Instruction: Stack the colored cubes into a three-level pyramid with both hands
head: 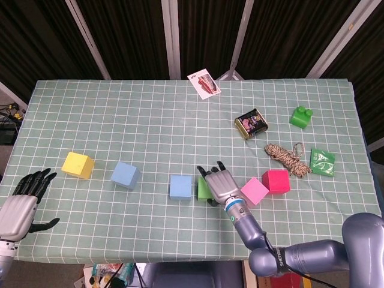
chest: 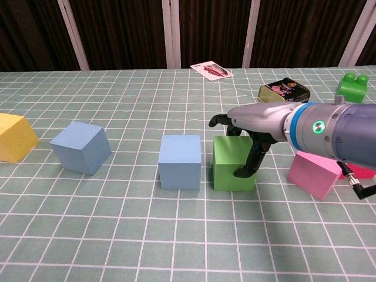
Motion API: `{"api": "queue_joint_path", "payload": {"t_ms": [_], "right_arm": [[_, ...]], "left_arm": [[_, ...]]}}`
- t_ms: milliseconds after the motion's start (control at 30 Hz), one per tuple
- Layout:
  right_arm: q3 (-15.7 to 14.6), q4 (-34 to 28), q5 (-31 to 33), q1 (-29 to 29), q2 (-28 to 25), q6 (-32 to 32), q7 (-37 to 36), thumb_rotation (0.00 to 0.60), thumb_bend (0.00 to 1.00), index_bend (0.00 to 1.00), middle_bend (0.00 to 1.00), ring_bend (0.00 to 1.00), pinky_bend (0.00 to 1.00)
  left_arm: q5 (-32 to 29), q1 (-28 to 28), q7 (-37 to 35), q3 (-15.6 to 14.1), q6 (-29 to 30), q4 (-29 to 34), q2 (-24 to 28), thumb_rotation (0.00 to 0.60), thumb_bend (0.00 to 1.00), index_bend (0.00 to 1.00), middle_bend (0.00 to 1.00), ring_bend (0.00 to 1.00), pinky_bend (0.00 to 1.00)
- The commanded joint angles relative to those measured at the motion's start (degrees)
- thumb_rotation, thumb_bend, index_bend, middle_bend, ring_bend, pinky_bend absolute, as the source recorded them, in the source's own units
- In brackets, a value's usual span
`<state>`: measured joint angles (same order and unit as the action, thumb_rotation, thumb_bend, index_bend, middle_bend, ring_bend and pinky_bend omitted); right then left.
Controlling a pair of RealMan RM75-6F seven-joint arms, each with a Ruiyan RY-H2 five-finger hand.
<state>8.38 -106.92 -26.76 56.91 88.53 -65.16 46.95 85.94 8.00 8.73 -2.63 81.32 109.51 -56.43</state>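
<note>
Six cubes on the table [head: 150, 114], all single level, none stacked: one yellow cube [head: 78, 164] at left of the head view, two blue ones — left blue cube [head: 125, 174] and middle blue cube [head: 180, 186] — one green cube [head: 204, 188] just right of the middle blue with a narrow gap between them, one pink cube [head: 255, 190] tilted, and one red cube [head: 276, 180] touching the pink one at its right.

Other stuff, one each: card [head: 204, 83] at upper centre, small tin [head: 250, 123], green toy brick [head: 301, 116] at upper right, rope bundle [head: 285, 155], green packet [head: 322, 161] at right edge.

Right robot hand [head: 220, 185] lies over the green cube, palm down, fingers reaching across its top toward the far side; in the chest view the thumb comes down the cube's right front face and touches it, so the hand [chest: 258, 126] grips the green cube, which sits flat on the table. Forearm runs off to lower right.

Left robot hand [head: 21, 204] at lower left corner of head view, holding nothing, fingers spread apart and pointing up-frame, thumb out to the right, well apart from the yellow cube.
</note>
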Motion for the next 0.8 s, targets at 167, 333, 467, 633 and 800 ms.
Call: {"api": "queue_joint_path", "payload": {"t_ms": [167, 333, 467, 633, 800], "right_arm": [[0.2, -0.5, 0.6, 0.4, 0.6, -1.1, 0.4, 0.600, 0.30, 0.00, 0.48, 0.21, 0.00], [0.4, -0.2, 0.9, 0.6, 1.3, -2.1, 0.6, 0.600, 0.30, 0.00, 0.48, 0.21, 0.00], [0.5, -0.1, 1.4, 0.6, 1.8, -2.9, 0.9, 0.600, 0.30, 0.00, 0.49, 0.21, 0.00], [0.7, -0.3, 2.3, 0.8, 2.2, -3.6, 1.4, 0.600, 0.30, 0.00, 0.49, 0.21, 0.00], [1.0, -0.5, 3.0, 1.1, 2.5, -4.2, 1.9, 0.600, 0.30, 0.00, 0.49, 0.21, 0.00]], "left_arm": [[0.0, -0.1, -0.1, 0.1, -0.2, 0.0, 0.1, 0.600, 0.09, 0.00, 0.00, 0.00, 0.00], [0.0, -0.2, -0.1, 0.2, -0.4, 0.1, 0.3, 0.600, 0.09, 0.00, 0.00, 0.00, 0.00], [-0.1, -0.3, -0.1, 0.3, -0.8, 0.3, 0.4, 0.600, 0.09, 0.00, 0.00, 0.00, 0.00], [-0.1, -0.3, -0.1, 0.4, -0.9, 0.3, 0.5, 0.600, 0.09, 0.00, 0.00, 0.00, 0.00], [-0.1, -0.4, -0.1, 0.5, -1.1, 0.4, 0.6, 0.600, 0.09, 0.00, 0.00, 0.00, 0.00]]}}
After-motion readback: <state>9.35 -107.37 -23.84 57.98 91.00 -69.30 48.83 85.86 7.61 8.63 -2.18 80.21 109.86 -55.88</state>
